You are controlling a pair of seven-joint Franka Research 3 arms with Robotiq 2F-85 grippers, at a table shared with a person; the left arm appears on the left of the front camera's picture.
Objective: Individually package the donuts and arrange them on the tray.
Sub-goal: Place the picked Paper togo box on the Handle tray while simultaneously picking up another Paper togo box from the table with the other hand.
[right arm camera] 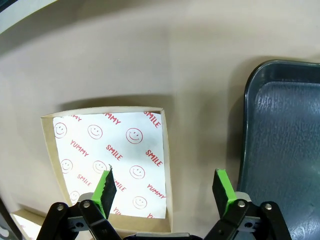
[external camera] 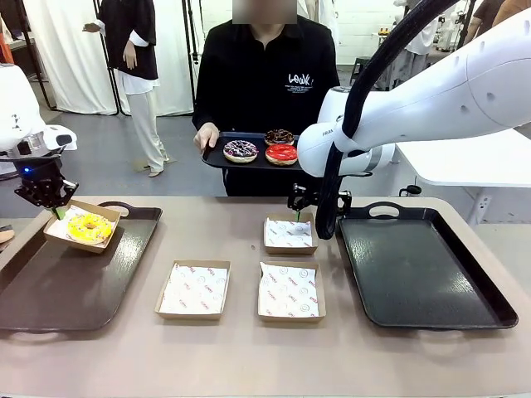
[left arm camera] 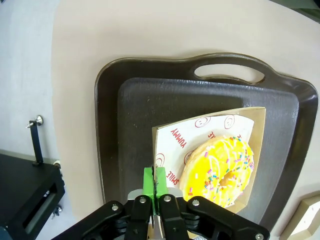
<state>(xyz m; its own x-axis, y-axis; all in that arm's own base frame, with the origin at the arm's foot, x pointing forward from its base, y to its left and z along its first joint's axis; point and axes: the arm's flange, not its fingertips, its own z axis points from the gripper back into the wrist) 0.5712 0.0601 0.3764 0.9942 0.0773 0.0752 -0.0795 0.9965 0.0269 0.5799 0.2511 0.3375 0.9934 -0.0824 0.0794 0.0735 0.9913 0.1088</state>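
A yellow-iced donut (external camera: 89,227) (left arm camera: 220,170) lies in a paper-lined cardboard box (external camera: 106,213) (left arm camera: 257,117). My left gripper (external camera: 53,205) (left arm camera: 156,182) is shut on that box's corner, over the far end of the left dark tray (external camera: 50,290) (left arm camera: 130,120). Across the table, a person holds a small black tray (external camera: 217,157) with the purple sprinkled donut (external camera: 241,150), the chocolate donut (external camera: 279,136) and the red glazed donut (external camera: 281,153). Over the right edge of an empty lined box (external camera: 289,234) (right arm camera: 107,150), my right gripper (external camera: 296,209) (right arm camera: 165,187) hangs open.
Two more empty lined boxes (external camera: 193,289) (external camera: 288,291) sit at the table's middle front. To the right lies a large black tray (external camera: 415,265) (right arm camera: 285,150) with nothing on it. Another person stands far off at the back left.
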